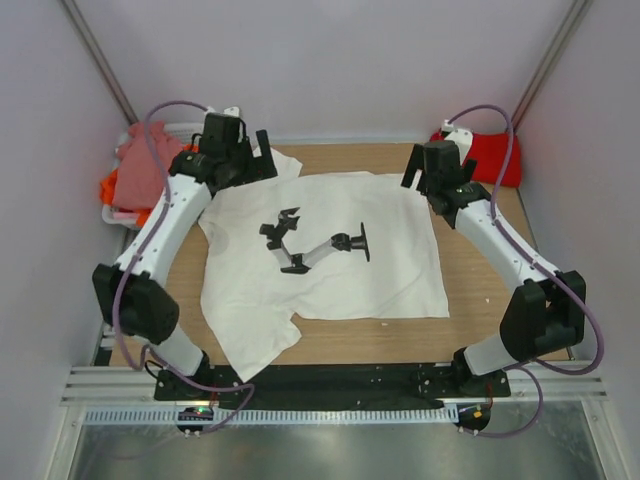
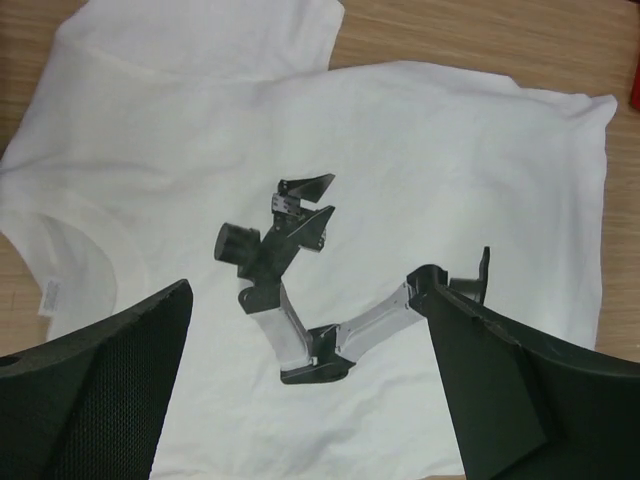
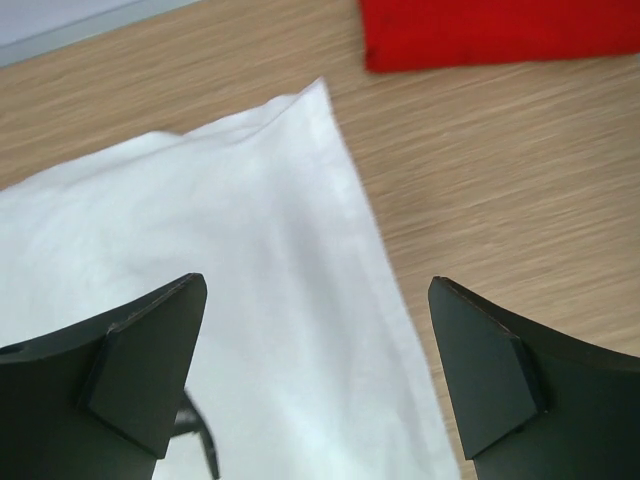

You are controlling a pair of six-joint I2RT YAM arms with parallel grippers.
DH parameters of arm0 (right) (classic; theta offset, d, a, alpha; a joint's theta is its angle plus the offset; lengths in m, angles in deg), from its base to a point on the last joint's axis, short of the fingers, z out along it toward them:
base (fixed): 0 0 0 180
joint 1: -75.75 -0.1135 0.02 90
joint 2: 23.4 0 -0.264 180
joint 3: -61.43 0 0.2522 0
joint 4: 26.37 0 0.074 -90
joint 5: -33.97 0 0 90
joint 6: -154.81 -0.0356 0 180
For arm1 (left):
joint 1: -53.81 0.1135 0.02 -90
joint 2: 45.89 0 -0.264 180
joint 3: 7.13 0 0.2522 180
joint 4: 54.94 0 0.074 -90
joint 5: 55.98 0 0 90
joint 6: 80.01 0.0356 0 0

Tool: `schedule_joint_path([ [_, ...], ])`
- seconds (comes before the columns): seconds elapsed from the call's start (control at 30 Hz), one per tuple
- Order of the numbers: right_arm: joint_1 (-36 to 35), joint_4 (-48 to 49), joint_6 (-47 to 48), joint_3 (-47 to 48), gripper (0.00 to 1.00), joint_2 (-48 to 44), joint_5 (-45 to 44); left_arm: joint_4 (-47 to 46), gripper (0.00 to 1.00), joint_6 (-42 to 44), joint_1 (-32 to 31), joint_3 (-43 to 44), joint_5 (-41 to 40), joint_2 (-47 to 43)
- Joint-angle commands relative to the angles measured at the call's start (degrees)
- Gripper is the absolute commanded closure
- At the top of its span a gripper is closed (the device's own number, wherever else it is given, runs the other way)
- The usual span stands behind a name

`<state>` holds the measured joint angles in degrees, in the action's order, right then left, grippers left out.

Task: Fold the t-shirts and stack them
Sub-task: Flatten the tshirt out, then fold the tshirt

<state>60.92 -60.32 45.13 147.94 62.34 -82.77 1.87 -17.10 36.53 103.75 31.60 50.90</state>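
Observation:
A large white t-shirt (image 1: 330, 280) lies spread flat on the wooden table, its black robot-arm print (image 1: 310, 245) facing up. My left gripper (image 1: 255, 155) hovers open over the shirt's far left part, near the sleeve. In the left wrist view the print (image 2: 290, 270) shows between the wide-apart fingers of the left gripper (image 2: 305, 280), which hold nothing. Over the shirt's far right corner my right gripper (image 1: 418, 180) is open too. The right wrist view shows the right gripper (image 3: 316, 282) empty above the white t-shirt's edge (image 3: 250, 230). A red t-shirt (image 1: 492, 158) (image 3: 500, 30) lies at the back right.
A white basket (image 1: 115, 213) stands on the table's back left corner and holds a pink shirt (image 1: 140, 160) and an orange one (image 1: 112, 185). Bare wood (image 1: 350, 335) shows at the table's near edge. Grey walls close in on both sides.

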Motion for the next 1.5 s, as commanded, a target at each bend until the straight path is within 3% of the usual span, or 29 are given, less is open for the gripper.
schedule_joint_path([
  [0.0, -0.38, 6.11, -5.36, -8.03, 0.00, -1.26, 13.61, -5.24, 0.00, -4.97, -0.30, -12.80, -4.35, -3.35],
  [0.2, -2.03, 10.86, -7.30, -17.18, 0.02, -2.32, 20.94, -11.32, 0.00, -9.81, -1.17, -31.35, -1.02, -16.79],
  [0.33, -12.72, 11.66, -8.79, -24.13, 0.04, -11.34, 0.19, -4.92, 0.00, -14.38, -5.99, -36.82, -2.68, -25.06],
  [0.43, -18.90, 15.78, -13.26, -30.81, 0.04, -17.50, -7.50, 1.67, 0.00, -18.76, -12.06, -41.83, -3.12, -31.91],
  [0.53, -20.59, 23.32, -16.44, -38.63, 0.04, -22.00, -9.55, 7.54, 0.00, -22.99, -20.32, -45.60, -4.87, -36.75],
  [0.7, -23.40, 32.56, -18.81, -48.90, 0.08, -32.28, -18.16, 21.27, 0.01, -38.36, -33.49, -47.02, -12.43, -44.04],
  [0.83, -23.84, 35.30, -19.78, -53.23, 0.07, -37.74, -19.93, 26.29, 0.05, -45.23, -37.12, -51.41, -13.58, -48.88],
  [0.97, -23.84, 33.90, -20.04, -51.75, 0.07, -35.29, -19.66, 24.54, 0.16, -47.79, -38.97, -59.05, -10.60, -48.28],
  [1.3, -23.93, 33.02, -19.96, -49.99, 0.03, -32.91, -19.14, 21.47, 0.16, -53.50, -48.28, -64.33, -7.09, -40.28],
  [1.47, -23.84, 33.19, -20.04, -50.43, 0.03, -33.53, -18.88, 16.02, 0.32, -54.38, -49.17, -68.28, -5.23, -39.14],
])
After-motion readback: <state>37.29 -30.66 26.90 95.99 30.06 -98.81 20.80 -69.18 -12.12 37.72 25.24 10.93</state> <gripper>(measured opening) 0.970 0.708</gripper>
